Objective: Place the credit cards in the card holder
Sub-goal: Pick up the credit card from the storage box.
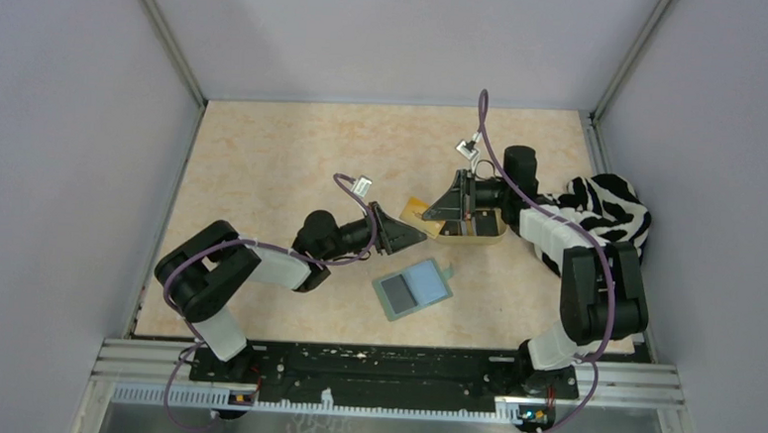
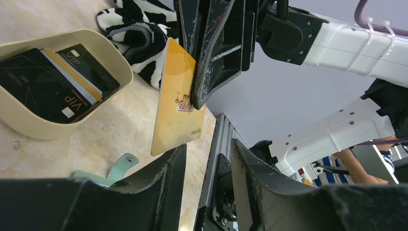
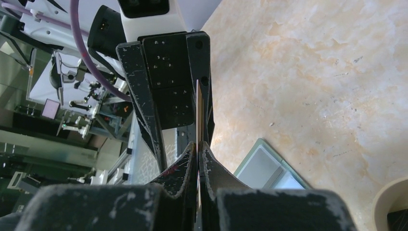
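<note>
A gold credit card (image 2: 175, 101) hangs upright above the table with my right gripper (image 3: 198, 144) shut on its upper part. In the top view the card (image 1: 417, 210) sits between the two grippers. My left gripper (image 2: 207, 149) faces it, jaws apart, and the card's lower corner lies against one of its fingers (image 2: 168, 166). Black and gold credit cards (image 2: 48, 82) lie in a tan tray (image 2: 29, 130). The card holder (image 1: 414, 289) lies unfolded on the table below the grippers, its pale blue-green inside up with the dark pocket showing. The right wrist view shows the holder (image 3: 269, 166) too.
The tan tray (image 1: 483, 232) stands under the right gripper (image 1: 430, 214). A black-and-white zebra-striped cloth (image 1: 608, 213) lies at the right edge by the right arm. Walls close the table on the left, right and far sides.
</note>
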